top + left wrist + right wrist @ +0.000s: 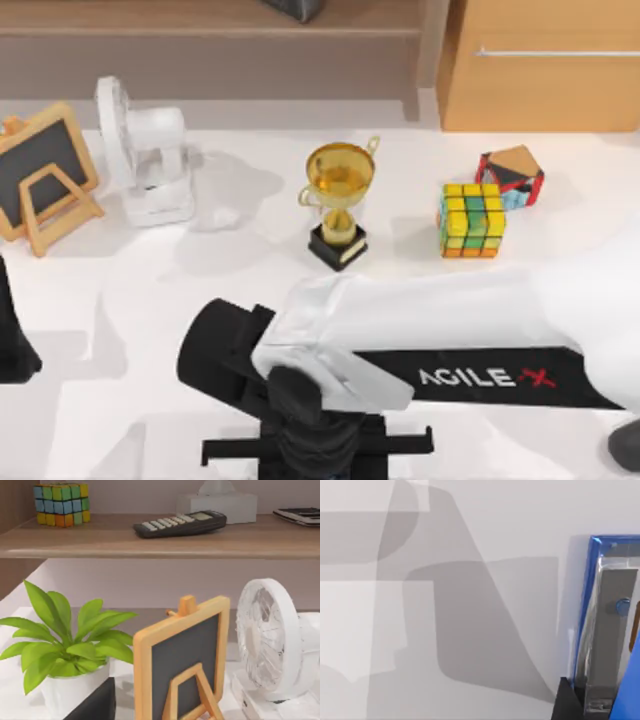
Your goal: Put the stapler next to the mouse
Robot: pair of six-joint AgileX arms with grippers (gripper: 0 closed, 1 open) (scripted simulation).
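Note:
The stapler (607,625), bright blue with a grey metal strip, lies on the white table in the right wrist view, cut off by the picture's edge. A black finger (566,702) of my right gripper stands close beside it; whether it touches the stapler I cannot tell. From above, my right arm (470,340) reaches from the right side to the table's front middle, and its wrist (320,400) covers the gripper and the stapler. My left arm (12,340) is parked at the left edge. The mouse is partly in view at the table's front right.
Along the back of the table stand a small chalkboard easel (40,175), a white fan (150,150), a gold trophy (340,205), a colourful cube (472,220) and a red-and-black puzzle (512,175). A potted plant (65,645) sits near the easel. A calculator (180,524) lies on the shelf.

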